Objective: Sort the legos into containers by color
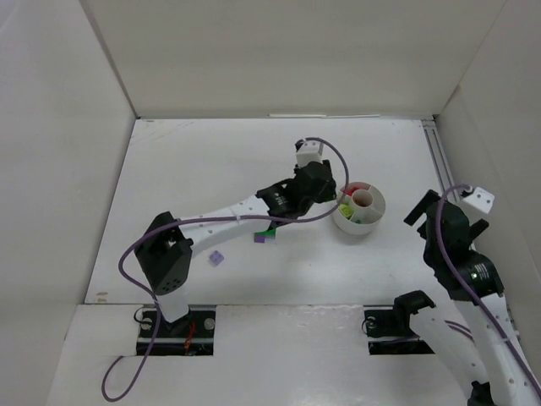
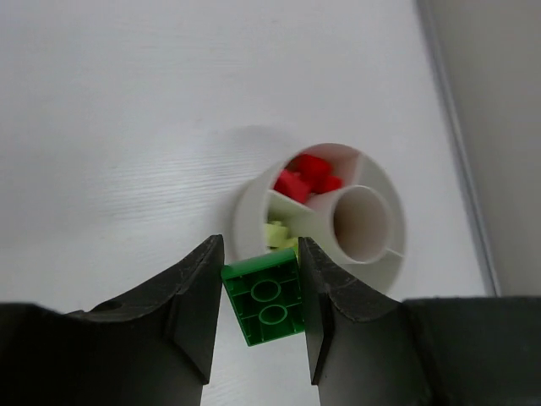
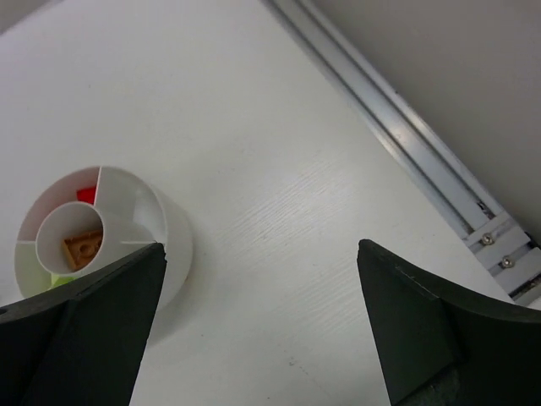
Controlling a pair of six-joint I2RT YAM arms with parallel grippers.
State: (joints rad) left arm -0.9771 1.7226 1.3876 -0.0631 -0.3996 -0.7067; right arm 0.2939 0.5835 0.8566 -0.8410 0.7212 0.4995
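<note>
Left tool (image 2: pixel 260 254) is narrow, pinching a green brick (image 2: pixel 269 304) just short of the dish (image 2: pixel 245 211) rim, on the side of the lime bricks (image 2: pixel 279 233). Red bricks (image 2: pixel 306 176) fill the next wedge and an orange-brown brick (image 3: pixel 82 247) sits in the centre cup. Right tool (image 3: pixel 262 251) is wide with nothing in it, near the dish. I'd carry green past the rim to a bare wedge, centre it, drop low, then open. Releasing here risks lime or the bench (image 1: pixel 186 169).
</note>
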